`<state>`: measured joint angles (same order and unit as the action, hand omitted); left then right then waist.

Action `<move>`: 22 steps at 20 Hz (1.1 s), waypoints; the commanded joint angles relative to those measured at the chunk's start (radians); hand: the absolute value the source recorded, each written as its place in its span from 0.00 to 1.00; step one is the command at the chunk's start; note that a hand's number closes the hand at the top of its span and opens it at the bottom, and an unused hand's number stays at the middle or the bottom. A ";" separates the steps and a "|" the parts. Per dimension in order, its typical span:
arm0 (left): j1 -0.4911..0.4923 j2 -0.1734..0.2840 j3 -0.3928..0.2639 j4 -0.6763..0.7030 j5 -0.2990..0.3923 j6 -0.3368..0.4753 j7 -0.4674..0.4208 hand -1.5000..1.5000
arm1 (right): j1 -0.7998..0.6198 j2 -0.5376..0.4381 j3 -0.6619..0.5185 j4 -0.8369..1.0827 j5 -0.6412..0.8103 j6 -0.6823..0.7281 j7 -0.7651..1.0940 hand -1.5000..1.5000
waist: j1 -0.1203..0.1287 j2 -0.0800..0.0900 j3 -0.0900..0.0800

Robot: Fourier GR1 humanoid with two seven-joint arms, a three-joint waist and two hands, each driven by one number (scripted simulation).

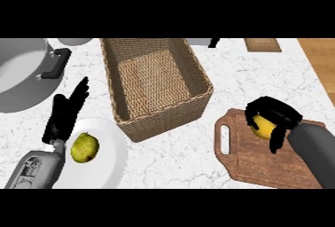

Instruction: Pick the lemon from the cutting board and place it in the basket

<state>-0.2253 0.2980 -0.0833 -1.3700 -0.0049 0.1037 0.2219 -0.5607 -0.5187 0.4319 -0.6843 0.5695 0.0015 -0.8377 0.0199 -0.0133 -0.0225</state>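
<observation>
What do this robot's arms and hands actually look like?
Each arm ends in a black robot hand with slim fingers and a thumb: the left robot hand and the right robot hand. The left forearm is light grey with recessed panel outlines; the right forearm is a smooth, darker grey cylinder. No cables show.

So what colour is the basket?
Light brown woven wicker; the basket shows best in the head view, its only view.

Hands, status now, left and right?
Left hand: open, fingers straight, holding nothing.
Right hand: shut on the lemon, over the cutting board.
</observation>
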 commanded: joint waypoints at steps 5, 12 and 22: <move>-0.026 -0.015 -0.041 0.006 -0.009 -0.028 0.008 0.50 | -0.172 0.284 0.101 -0.033 0.158 -0.065 0.482 1.00 | 0.084 -0.011 0.001; -0.048 -0.017 -0.043 0.019 -0.005 -0.042 0.002 0.50 | -0.273 0.512 0.090 -0.083 0.105 -0.107 0.911 1.00 | 0.124 0.005 0.016; -0.063 0.003 0.000 0.025 0.025 -0.070 0.015 0.50 | -0.425 0.515 0.089 -0.388 -0.087 -0.262 1.282 1.00 | 0.112 -0.009 0.019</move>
<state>-0.2601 0.3568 -0.0064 -1.3383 0.0109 0.0858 0.2367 -0.8547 -0.0787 0.5512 -0.9749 0.5450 -0.1579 0.2953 0.1219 -0.0147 -0.0052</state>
